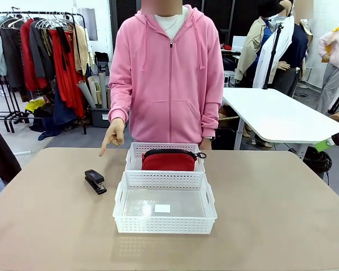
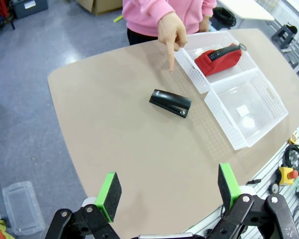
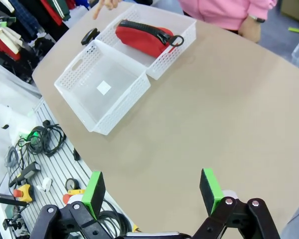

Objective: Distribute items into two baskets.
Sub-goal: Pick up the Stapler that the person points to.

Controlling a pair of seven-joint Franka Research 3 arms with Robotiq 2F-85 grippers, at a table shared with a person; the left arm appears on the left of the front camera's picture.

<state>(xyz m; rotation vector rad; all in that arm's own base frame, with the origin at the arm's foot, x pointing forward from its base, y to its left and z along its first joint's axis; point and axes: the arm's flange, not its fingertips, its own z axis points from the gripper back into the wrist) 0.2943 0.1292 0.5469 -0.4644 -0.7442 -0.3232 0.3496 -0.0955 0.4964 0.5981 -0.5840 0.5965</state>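
Note:
Two white lattice baskets stand end to end at the table's middle. The far, smaller basket (image 1: 134, 160) (image 2: 189, 59) (image 3: 182, 37) holds the red zippered pouch (image 1: 168, 160) (image 2: 218, 59) (image 3: 142, 38). The near, larger basket (image 1: 165, 224) (image 2: 269, 94) (image 3: 114, 109) holds only a small white label. A black stapler (image 1: 95, 181) (image 2: 170, 103) (image 3: 89, 36) lies on the table left of the baskets. The person's hand (image 1: 113, 135) (image 2: 171, 35) points a finger down at the table near the stapler. My left gripper (image 2: 167, 191) hangs open high above the table's left side. My right gripper (image 3: 152, 191) hangs open high above the right side.
The person in a pink hoodie (image 1: 169, 79) stands at the far edge. Cables and an emergency-stop button (image 3: 22, 191) lie below the table's near edge. A second white table (image 1: 282, 116) stands behind at the right. Bare tabletop (image 1: 282, 214) surrounds the baskets.

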